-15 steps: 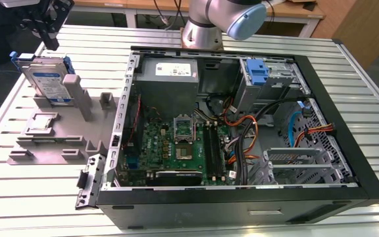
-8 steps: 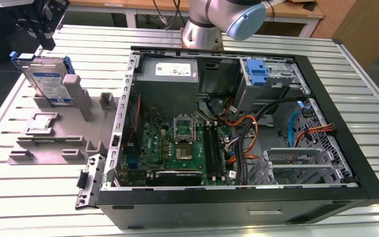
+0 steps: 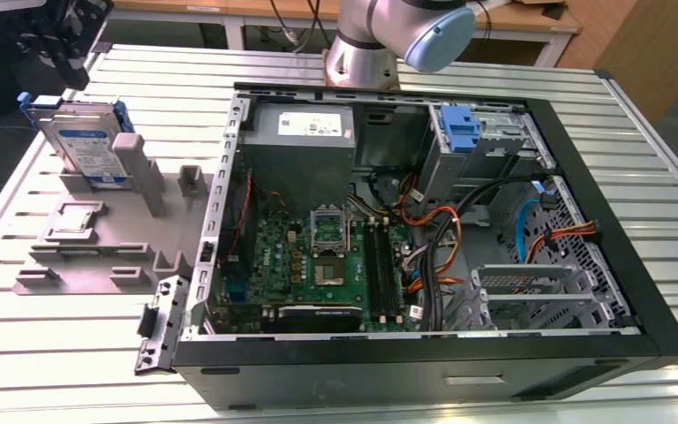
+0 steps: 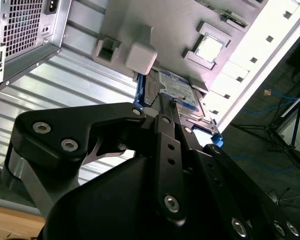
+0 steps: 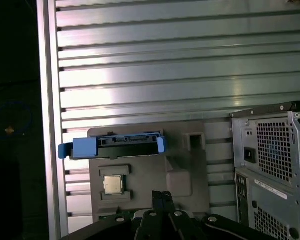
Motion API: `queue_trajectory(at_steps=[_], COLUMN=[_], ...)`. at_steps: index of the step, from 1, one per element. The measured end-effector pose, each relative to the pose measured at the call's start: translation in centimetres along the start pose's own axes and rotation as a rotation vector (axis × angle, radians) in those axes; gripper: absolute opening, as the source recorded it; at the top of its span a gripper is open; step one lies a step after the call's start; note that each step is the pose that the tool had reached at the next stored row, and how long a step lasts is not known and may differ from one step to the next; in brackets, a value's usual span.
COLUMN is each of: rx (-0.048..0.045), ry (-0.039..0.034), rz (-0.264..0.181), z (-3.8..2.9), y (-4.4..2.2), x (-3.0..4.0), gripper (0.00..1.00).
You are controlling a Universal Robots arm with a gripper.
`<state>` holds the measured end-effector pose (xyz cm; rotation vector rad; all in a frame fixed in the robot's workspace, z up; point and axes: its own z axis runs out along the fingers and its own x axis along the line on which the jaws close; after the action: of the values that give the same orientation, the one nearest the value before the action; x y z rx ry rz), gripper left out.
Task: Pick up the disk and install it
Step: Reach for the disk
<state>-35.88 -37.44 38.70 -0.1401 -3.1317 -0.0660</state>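
Standing on edge in a slot of the grey holder (image 3: 103,256), the disk (image 3: 84,146) sits on the tabletop (image 3: 56,353) at the exterior view's left, just beside the open case (image 3: 410,358) and outside it, label side facing out. In the first wrist view the tool (image 5: 162,195) hangs above the holder, apart from the disk's upper edge, its fingers closed together with nothing between them. A small chip (image 5: 112,184) lies in a pocket of the holder near the disk. The disk looks stiff and fairly heavy for its size, with smooth metal faces that could slip, and it likely takes knocks badly. Its blue carrier is thinner plastic and may flex, so the firmest hold seems to be across the two flat faces, midway along the exposed upper edge, clear of the blue end tabs.
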Motion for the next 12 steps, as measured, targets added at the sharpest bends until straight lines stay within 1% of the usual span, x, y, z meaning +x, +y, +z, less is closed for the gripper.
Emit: queue_trajectory(at_steps=[3,5,7,10,12], rx=[0.0001,0.0002,0.0002,0.0002,0.0001], ry=[0.0012,0.0015,0.0015,0.0016,0.0015], rz=[0.0,0.0,0.0,0.0,0.0], z=[0.03,0.06,0.12,0.22,0.28], y=[0.07,0.28,0.73,1.55,1.79], x=[0.71,1.29,1.8,2.37,2.75], gripper=[0.1,0.1,0.1,0.1,0.1])
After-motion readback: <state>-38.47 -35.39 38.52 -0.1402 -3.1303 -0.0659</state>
